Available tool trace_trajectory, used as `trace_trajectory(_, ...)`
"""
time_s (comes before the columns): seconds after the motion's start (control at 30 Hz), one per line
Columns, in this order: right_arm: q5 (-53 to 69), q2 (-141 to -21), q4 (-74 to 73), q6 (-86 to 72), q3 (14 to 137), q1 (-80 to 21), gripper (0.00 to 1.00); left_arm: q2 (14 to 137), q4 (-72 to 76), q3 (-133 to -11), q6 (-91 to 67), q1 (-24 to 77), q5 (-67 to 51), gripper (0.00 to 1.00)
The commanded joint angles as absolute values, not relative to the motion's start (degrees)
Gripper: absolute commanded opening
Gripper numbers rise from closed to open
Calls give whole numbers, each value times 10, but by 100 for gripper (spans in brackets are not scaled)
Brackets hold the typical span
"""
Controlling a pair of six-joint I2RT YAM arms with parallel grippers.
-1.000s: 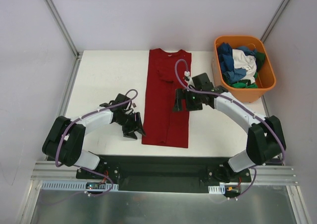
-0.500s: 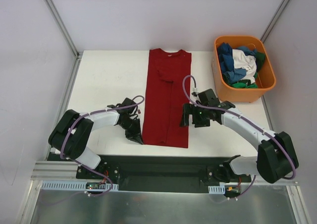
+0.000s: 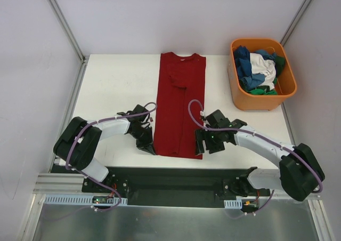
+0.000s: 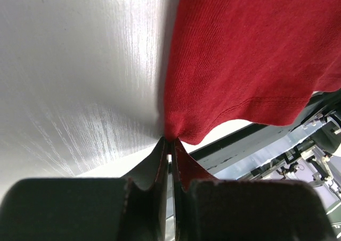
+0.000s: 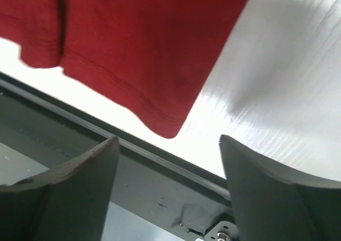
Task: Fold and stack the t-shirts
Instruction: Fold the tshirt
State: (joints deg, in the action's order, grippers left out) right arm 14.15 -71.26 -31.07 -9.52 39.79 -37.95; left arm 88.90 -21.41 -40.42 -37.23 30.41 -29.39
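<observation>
A large dark red t-shirt point(image 3: 179, 102), folded into a long narrow strip, lies down the middle of the white table, collar at the far end. My left gripper point(image 3: 151, 148) is shut on the shirt's near left hem corner, seen in the left wrist view point(image 4: 171, 139) pinching red cloth point(image 4: 240, 54). My right gripper point(image 3: 201, 145) is open just above the near right hem corner point(image 5: 170, 129), its fingers point(image 5: 80, 171) either side, not touching the cloth. Other shirts, blue point(image 3: 248, 67), white point(image 3: 265, 65) and green point(image 3: 262, 90), lie in a heap.
The heap sits in an orange plastic tub point(image 3: 285, 94) at the back right of the table. The table's near edge and the black base rail point(image 3: 176, 177) lie just on the near side of both grippers. White walls enclose the table point(image 3: 112, 86) on left, back and right.
My right gripper has moved from the shirt's middle right edge down to the near right hem corner. My left gripper has moved in from beside the shirt and shut on its near left corner.
</observation>
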Motion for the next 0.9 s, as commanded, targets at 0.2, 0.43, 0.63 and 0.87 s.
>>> trace_trajectory(0.2, 182, -779, -253, -134, 374, -396, 58, 870, -214, -407, -373, 309, -287, 0)
trace_trajectory(0.43, 159, -801, -237, -174, 356, -412, 19, 863, -213, -403, -376, 309, -291, 0)
trace_trajectory(0.63, 192, -719, -278, -184, 348, -450, 1, 817, -213, -359, -392, 310, -350, 0)
trace_trajectory(0.87, 175, -683, -358, -154, 422, -461, 1, 728, -234, -381, -384, 319, -390, 0)
